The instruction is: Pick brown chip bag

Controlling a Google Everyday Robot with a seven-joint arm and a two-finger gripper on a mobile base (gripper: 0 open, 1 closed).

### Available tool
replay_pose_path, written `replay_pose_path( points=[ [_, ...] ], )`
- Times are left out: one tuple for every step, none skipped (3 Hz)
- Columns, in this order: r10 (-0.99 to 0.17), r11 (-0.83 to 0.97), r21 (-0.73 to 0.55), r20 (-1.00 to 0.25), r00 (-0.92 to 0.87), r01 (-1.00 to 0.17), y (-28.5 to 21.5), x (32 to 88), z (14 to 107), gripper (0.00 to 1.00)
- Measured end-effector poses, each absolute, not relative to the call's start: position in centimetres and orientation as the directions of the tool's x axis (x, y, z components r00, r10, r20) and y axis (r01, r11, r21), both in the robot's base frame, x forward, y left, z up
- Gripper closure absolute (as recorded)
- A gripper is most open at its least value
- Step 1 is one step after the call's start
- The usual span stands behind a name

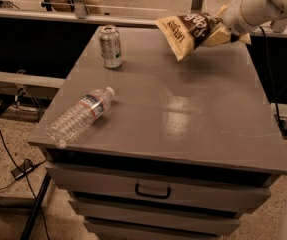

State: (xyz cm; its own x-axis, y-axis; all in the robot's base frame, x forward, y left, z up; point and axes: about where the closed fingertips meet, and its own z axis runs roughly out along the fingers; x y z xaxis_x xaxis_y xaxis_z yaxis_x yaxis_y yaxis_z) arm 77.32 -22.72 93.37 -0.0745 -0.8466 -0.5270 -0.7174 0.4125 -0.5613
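Note:
The brown chip bag [190, 30] is dark brown with tan ends and white lettering. It hangs in the air above the far right part of the grey cabinet top [183, 104], tilted with its left end lower. My gripper [224, 28] is shut on the bag's right end, at the upper right of the view. The white arm runs off the top right corner.
A silver can [111, 46] stands upright at the far left of the cabinet top. A clear water bottle [79, 116] lies on its side near the front left edge. A drawer handle [153, 190] shows on the cabinet front. Cables lie on the floor at left.

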Motion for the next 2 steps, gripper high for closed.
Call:
replay_pose_path(
  points=[
    [-0.838,0.426,-0.596,-0.544,-0.048,-0.681,-22.83,77.86,95.48,1.00],
    [-0.838,0.426,-0.595,-0.544,-0.048,-0.681,-22.82,77.87,95.47,1.00]
  ],
)
